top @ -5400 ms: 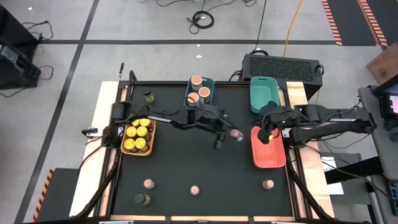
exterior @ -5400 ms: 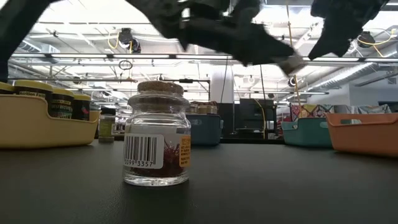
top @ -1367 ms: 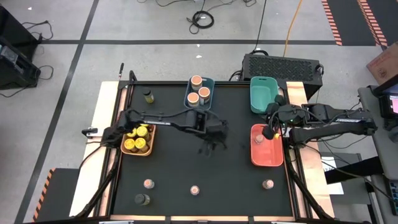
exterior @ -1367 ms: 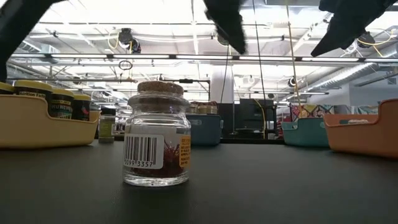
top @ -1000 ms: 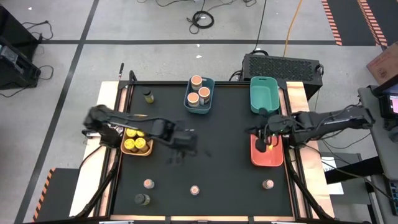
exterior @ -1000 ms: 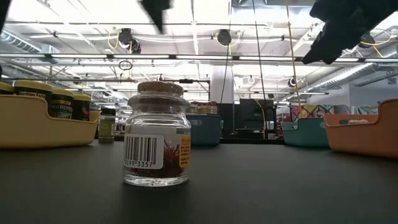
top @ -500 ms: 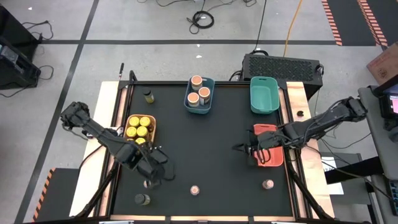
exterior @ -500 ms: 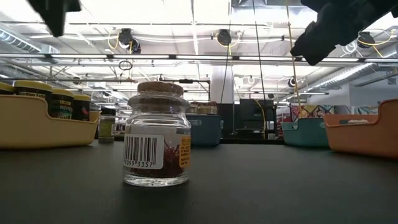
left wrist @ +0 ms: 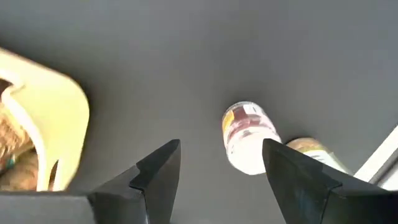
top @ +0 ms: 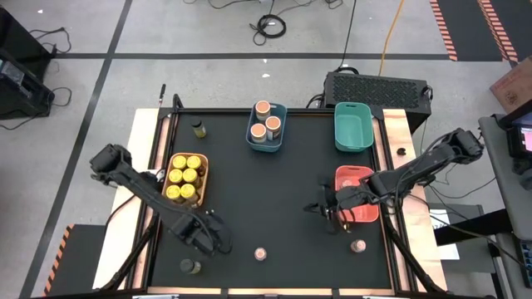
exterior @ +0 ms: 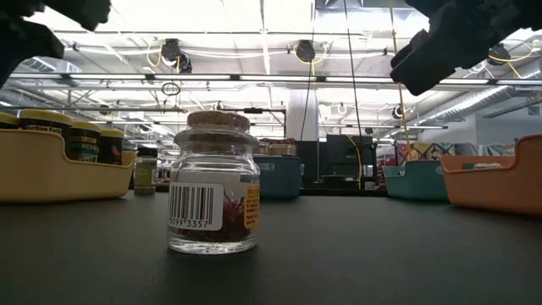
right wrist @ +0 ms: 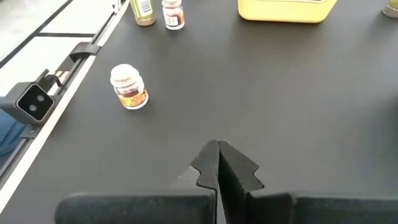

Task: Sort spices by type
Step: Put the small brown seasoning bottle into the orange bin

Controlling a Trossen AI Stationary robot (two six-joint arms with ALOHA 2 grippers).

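My left gripper (top: 205,238) (left wrist: 221,163) is open, low over the table's near left part. A small pinkish-topped jar (left wrist: 247,138) stands just ahead of its fingers, untouched, with a dark olive jar (left wrist: 313,153) (top: 190,267) close beside it. My right gripper (top: 323,208) (right wrist: 217,163) is shut and empty, over bare table left of the red bin (top: 359,213). Two more pinkish-topped jars stand on the table, one near the middle of the near edge (top: 260,253) (exterior: 213,182) (right wrist: 129,87) and one at the near right (top: 358,246). Another olive jar (top: 198,127) stands at the far left.
Several yellow-lidded jars fill the orange bin (top: 204,178) at the left. Three peach-topped jars sit in the blue bin (top: 281,126) at the far edge. The teal bin (top: 352,126) stands at the far right. Open black table lies between the two arms.
My left gripper has swept from mid-table toward the near left corner and come down over the pinkish-topped jar there. My right gripper has left the red bin, moving toward the table's left and near edge.
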